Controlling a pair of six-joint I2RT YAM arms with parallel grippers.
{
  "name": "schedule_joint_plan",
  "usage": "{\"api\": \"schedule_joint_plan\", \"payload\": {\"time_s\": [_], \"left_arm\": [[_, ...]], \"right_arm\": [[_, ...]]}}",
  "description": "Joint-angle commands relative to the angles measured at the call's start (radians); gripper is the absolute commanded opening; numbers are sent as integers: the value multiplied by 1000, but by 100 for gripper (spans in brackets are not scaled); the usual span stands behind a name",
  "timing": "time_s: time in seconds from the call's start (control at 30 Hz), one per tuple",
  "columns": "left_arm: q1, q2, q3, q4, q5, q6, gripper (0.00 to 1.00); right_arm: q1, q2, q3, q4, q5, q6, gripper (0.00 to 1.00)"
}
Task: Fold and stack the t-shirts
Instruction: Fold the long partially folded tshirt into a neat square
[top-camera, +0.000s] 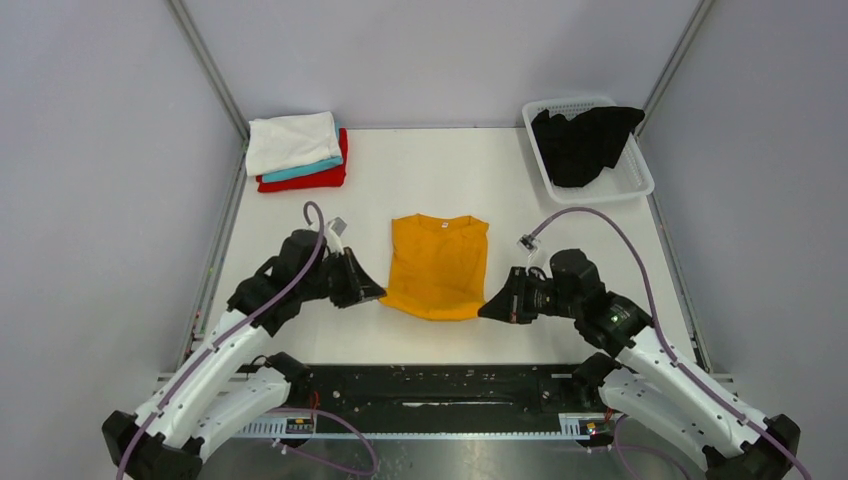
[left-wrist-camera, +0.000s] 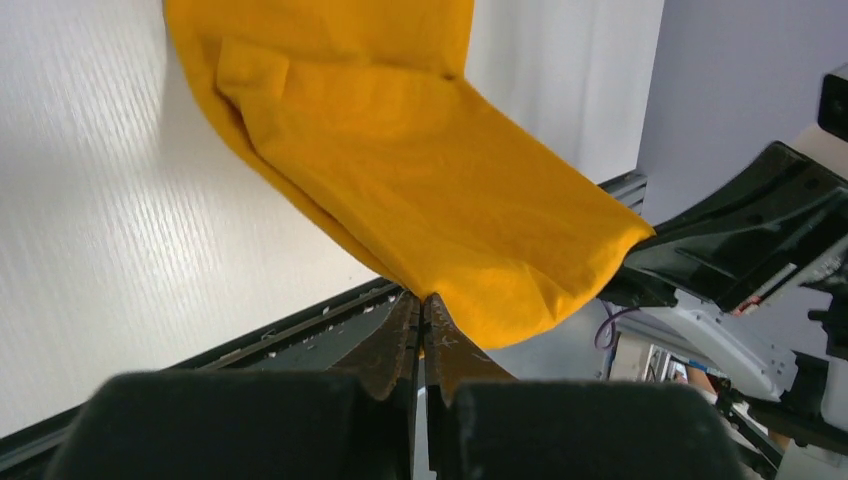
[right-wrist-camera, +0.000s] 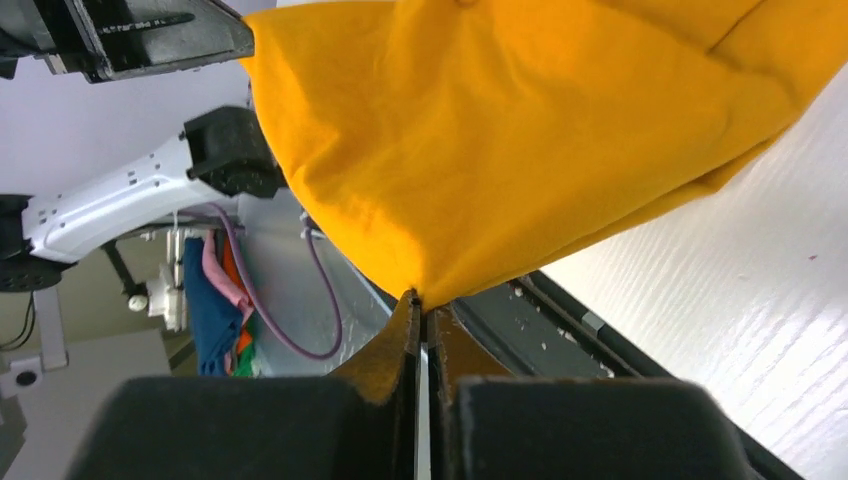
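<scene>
Five plain cotton short-sleeved t-shirts: one spread out, three stacked, one in a basket

The mustard-orange cotton t-shirt (top-camera: 438, 265) lies mid-table on the white table (top-camera: 420, 170), collar at the far side and sides folded in to a rough rectangle. Its two near corners are raised off the surface, one pinched in the left gripper (top-camera: 381, 293), the other in the right gripper (top-camera: 484, 310). At the far left sits a neat stack, with the folded white cotton t-shirt (top-camera: 292, 142) on top, the teal cotton t-shirt (top-camera: 305, 170) showing as a thin edge, and the red cotton t-shirt (top-camera: 318, 179) beneath. At the far right the black cotton t-shirt (top-camera: 585, 140) lies crumpled in the white plastic lattice basket (top-camera: 640, 182), partly draped over its rim
</scene>
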Motion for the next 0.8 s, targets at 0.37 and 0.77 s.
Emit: {"api": "schedule_joint_plan", "payload": {"time_s": [0.37, 0.77], "left_arm": [[87, 468, 410, 158, -118, 123, 0], [164, 815, 621, 151, -143, 164, 0]], "right_arm": [[-177, 365, 379, -45, 203, -142, 0], [-319, 681, 459, 93, 81, -122, 0]]}}
